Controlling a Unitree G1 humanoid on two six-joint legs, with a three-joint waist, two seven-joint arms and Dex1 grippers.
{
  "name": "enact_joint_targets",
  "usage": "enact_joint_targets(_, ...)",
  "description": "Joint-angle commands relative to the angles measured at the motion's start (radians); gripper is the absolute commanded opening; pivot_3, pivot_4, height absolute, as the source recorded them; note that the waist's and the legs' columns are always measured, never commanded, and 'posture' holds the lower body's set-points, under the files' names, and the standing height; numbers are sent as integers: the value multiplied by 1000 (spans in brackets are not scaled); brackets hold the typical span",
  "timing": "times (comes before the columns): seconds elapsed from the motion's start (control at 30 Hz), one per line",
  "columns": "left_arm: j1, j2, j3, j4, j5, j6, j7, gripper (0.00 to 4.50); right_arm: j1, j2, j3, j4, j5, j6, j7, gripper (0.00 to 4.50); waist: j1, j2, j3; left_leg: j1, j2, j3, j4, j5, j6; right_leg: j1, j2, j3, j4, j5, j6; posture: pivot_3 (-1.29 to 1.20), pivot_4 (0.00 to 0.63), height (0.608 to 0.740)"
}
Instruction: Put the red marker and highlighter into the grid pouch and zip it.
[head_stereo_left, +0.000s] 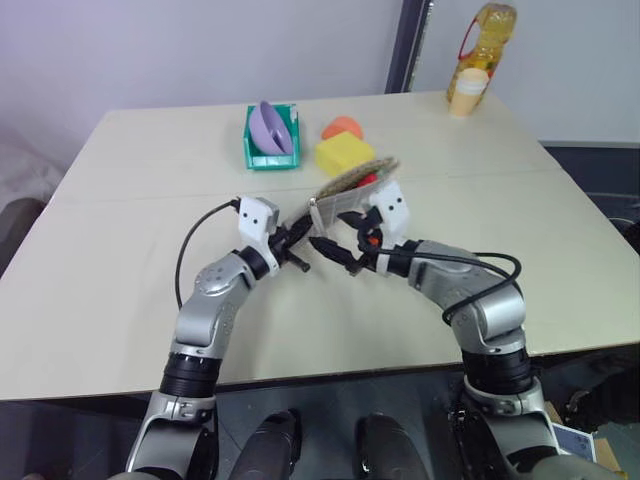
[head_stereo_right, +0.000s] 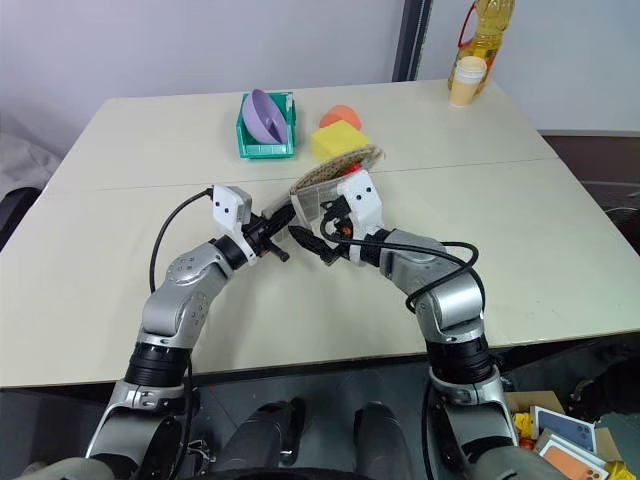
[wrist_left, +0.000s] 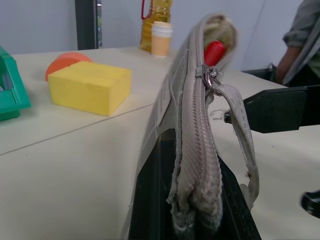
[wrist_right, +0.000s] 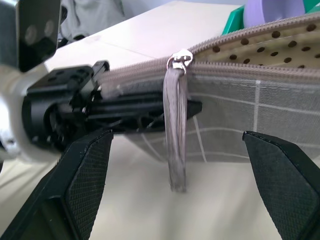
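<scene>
Left gripper (head_stereo_left: 297, 243) is clamped on the zipped end of the grid pouch (head_stereo_left: 345, 190), holding it up over the table (head_stereo_left: 120, 200). Pull tab (wrist_right: 175, 145) dangles right between the right gripper (wrist_right: 177, 165) fingers, which are spread wide, grabbing nothing. Red marker (wrist_left: 214, 52) peeks out the open end.

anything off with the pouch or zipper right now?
Nothing damaged. The grid pouch is held up off the table by the shut left end effector, with its zipper only partly closed: the pull tab hangs loose and the red marker shows through the open end. The right end effector stands open around the tab.
</scene>
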Motion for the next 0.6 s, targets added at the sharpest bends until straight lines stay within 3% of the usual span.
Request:
enact_joint_targets(0.03, -3, -9, 7, -47, -14, -9, 12, 0, -25, 24, 11, -9, 30, -15, -14, 3495, 0, 0, 0, 0, 0, 0, 0, 0, 0, 0, 0, 0, 0, 0, 0, 0, 150, 740)
enact_joint_targets(0.23, 2, -11, 11, -53, -14, -11, 22, 0, -34, 22, 5, 8, 43, -19, -32, 308, 0, 0, 0, 0, 0, 0, 0, 0, 0, 0, 0, 0, 0, 0, 0, 0, 150, 740)
enact_joint_targets(0.27, 3, -10, 11, -53, -15, -12, 23, 0, -35, 19, 2, 10, 45, -20, -34, 43, 0, 0, 0, 0, 0, 0, 0, 0, 0, 0, 0, 0, 0, 0, 0, 0, 150, 740)
enact_joint_targets(0.6, 14, 55, -1, -31, 50, -97, -2, 0, -77, -109, -106, 28, 32, -55, -62, 43, 0, 0, 0, 0, 0, 0, 0, 0, 0, 0, 0, 0, 0, 0, 0, 0, 150, 740)
